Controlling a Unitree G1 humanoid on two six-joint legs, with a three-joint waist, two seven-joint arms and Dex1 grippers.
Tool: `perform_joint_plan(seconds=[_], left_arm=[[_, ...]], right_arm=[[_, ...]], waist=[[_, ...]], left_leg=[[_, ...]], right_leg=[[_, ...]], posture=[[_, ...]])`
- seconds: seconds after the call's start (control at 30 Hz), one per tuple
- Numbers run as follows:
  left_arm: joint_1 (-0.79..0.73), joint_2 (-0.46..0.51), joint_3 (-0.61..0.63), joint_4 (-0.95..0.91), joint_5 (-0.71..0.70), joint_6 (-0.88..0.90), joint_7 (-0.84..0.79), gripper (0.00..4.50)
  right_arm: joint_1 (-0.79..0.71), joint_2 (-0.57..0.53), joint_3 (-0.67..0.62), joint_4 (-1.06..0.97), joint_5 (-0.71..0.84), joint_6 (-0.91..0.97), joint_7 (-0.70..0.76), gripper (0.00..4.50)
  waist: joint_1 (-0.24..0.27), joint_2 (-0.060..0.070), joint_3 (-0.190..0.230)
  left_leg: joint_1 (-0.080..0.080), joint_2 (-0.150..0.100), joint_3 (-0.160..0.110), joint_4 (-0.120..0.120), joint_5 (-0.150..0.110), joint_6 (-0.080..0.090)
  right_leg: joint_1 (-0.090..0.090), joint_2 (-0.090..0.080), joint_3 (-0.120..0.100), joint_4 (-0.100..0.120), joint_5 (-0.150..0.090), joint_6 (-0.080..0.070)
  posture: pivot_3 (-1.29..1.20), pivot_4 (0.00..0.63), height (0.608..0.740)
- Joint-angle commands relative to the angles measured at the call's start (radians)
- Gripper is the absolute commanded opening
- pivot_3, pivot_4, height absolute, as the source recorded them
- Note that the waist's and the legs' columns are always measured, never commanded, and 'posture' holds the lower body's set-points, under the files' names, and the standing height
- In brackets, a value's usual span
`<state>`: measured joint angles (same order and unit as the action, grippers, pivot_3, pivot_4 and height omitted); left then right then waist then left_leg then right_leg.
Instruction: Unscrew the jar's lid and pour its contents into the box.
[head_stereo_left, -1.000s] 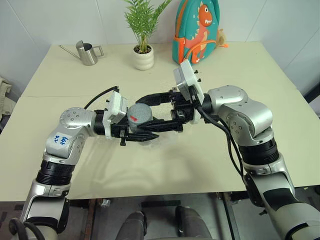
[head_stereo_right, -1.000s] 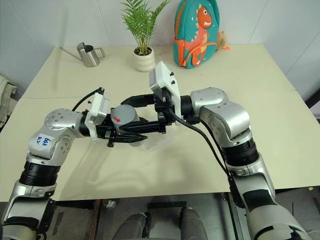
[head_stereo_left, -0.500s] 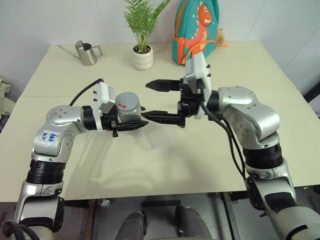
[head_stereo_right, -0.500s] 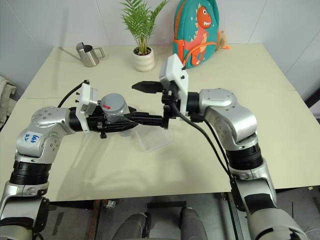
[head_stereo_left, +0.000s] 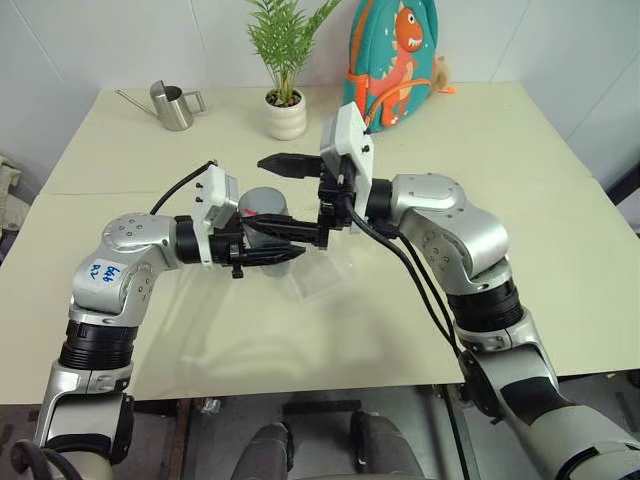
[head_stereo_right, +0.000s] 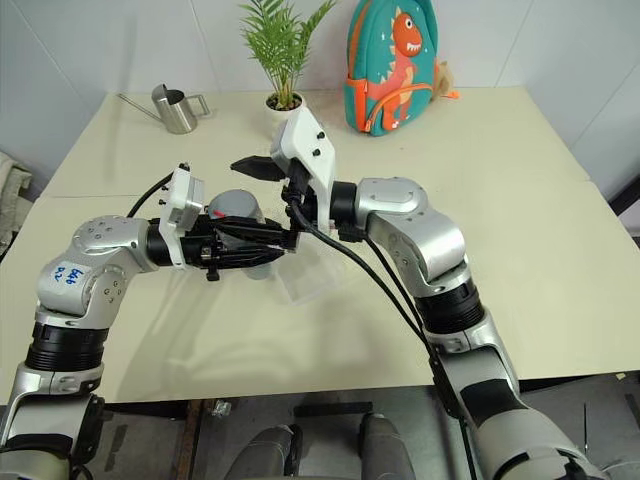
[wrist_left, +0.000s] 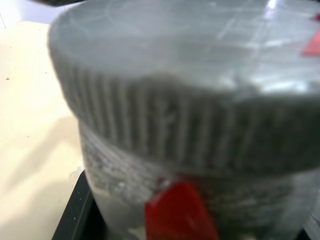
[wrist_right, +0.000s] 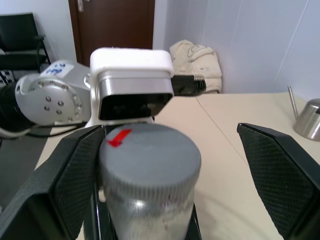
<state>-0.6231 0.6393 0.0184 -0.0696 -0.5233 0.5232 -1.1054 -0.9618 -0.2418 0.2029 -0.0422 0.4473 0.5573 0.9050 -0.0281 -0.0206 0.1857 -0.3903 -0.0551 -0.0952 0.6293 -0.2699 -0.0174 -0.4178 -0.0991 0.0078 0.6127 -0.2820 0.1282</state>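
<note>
Grey ribbed lid (wrist_right: 150, 155) is on the jar (head_stereo_left: 262, 212), gripped above the counter (head_stereo_left: 450, 160) by the left hand (head_stereo_left: 285, 255). Right hand (head_stereo_left: 262, 193), fingers wide, should centre, close squarely on the ribs, then twist.

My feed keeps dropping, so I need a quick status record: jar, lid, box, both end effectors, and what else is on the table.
jar: upright, held above the table
lid: on the jar, red mark on top
box: on the table under the arms, nothing seen in it
left end effector: shut on the jar
right end effector: open, fingers either side of the lid, not gripping
other items: watering can, potted plant, dinosaur backpack
</note>
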Motion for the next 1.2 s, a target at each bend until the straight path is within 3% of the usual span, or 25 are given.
perform_joint_plan(seconds=[0.03, 0.4, 0.87, 1.07, 1.2], left_arm=[[-0.026, -0.005, -0.004, -0.042, -0.019, -0.008, -0.014, 2.04], [-0.013, -0.01, -0.013, -0.08, -0.029, -0.008, -0.022, 2.04], [-0.024, 0.021, 0.009, -0.014, -0.004, -0.052, -0.053, 2.04], [-0.044, 0.018, -0.001, 0.012, 0.011, -0.066, -0.053, 2.04], [-0.051, 0.012, -0.01, 0.02, 0.021, -0.07, -0.052, 2.04]], right_arm=[[-0.034, -0.001, -0.015, 0.034, -0.019, -0.049, 0.013, 4.47], [-0.067, -0.049, -0.048, 0.182, -0.029, -0.148, 0.126, 4.47], [-0.001, -0.269, -0.169, 0.153, 0.068, -0.109, 0.282, 4.47], [-0.031, -0.207, -0.161, 0.034, 0.142, -0.025, 0.235, 4.47], [-0.044, -0.141, -0.089, -0.019, 0.095, -0.005, 0.165, 4.47]], waist=[[0.001, 0.0, 0.0], [0.0, 0.0, 0.0], [-0.002, 0.001, 0.0], [0.0, 0.001, 0.001], [0.001, 0.001, 0.001]], left_leg=[[0.0, 0.0, 0.0, 0.0, 0.0, 0.0], [0.0, 0.0, 0.0, 0.0, 0.0, 0.0], [0.0, 0.001, 0.002, 0.0, 0.0, 0.0], [0.0, 0.002, 0.003, 0.0, 0.0, 0.0], [0.0, 0.002, 0.003, 0.001, 0.0, 0.0]], right_leg=[[0.0, 0.0, 0.0, 0.0, 0.0, 0.0], [0.0, 0.0, 0.0, 0.0, 0.0, 0.0], [0.0, 0.001, 0.0, -0.002, 0.0, 0.0], [-0.001, 0.001, 0.001, 0.0, 0.0, 0.0], [-0.001, 0.001, 0.001, 0.0, 0.0, 0.0]], posture=[[0.0, 0.15, 0.74], [0.0, 0.15, 0.74], [0.0, 0.15, 0.74], [0.0, 0.15, 0.74], [0.0, 0.15, 0.74]])
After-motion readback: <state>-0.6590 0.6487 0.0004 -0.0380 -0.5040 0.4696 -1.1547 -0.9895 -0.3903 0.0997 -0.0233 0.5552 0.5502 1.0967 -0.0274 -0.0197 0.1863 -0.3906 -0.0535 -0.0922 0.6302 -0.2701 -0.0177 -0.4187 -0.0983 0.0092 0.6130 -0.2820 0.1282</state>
